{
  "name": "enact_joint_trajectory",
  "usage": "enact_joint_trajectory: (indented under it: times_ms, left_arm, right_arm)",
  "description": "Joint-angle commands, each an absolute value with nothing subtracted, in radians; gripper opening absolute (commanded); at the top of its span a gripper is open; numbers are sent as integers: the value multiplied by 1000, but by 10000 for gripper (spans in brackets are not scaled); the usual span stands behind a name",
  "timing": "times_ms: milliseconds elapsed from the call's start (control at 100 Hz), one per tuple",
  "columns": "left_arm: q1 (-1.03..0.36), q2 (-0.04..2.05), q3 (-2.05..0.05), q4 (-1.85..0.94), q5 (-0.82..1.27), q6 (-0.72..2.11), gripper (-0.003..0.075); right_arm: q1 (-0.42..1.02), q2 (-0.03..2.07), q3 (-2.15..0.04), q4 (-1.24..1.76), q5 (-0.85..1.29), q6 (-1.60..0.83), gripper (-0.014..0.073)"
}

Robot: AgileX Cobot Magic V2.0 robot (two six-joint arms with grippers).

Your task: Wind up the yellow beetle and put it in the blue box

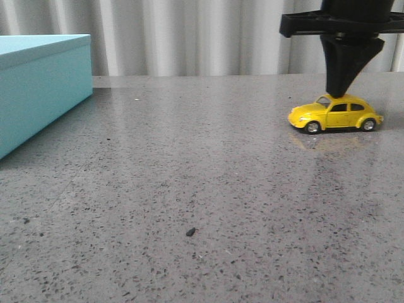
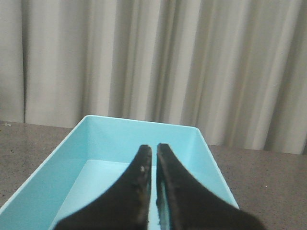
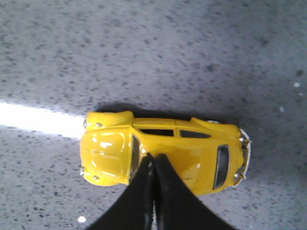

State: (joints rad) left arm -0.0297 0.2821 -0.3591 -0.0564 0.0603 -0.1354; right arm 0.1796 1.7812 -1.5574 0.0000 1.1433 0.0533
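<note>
We saw the right hand [image 1: 341, 95], fingers pressed together, touching the roof of the yellow beetle [image 1: 335, 114] on the table [image 1: 189, 189]. The left hand [image 2: 154, 158], nearly closed and empty, hung over the open blue box [image 2: 192, 143].

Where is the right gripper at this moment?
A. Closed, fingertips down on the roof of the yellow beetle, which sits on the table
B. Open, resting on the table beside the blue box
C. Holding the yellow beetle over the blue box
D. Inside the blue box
A: the right gripper points straight down with its fingertips together on the roof of the yellow beetle, whose wheels are on the table, far from the blue box.
</note>
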Motion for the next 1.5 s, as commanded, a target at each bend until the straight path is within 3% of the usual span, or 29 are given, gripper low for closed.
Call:
enact_joint_trajectory:
  times_ms: [0,700,990,1490]
  left_arm:
    - [-27,297,-398,-64,-17,-141,-21]
    - [-27,297,-398,-64,-17,-140,-21]
    - [-27,297,-398,-64,-17,-140,-21]
    - [-27,297,-398,-64,-17,-140,-21]
  right_arm:
    - [151,1758,-1578,-31,1154,51,-61]
    - [52,1779,-1580,-143,1209,61,-61]
    - [53,1640,-1682,13,1177,50,-61]
    - [55,1479,-1702,16,1162,43,-61]
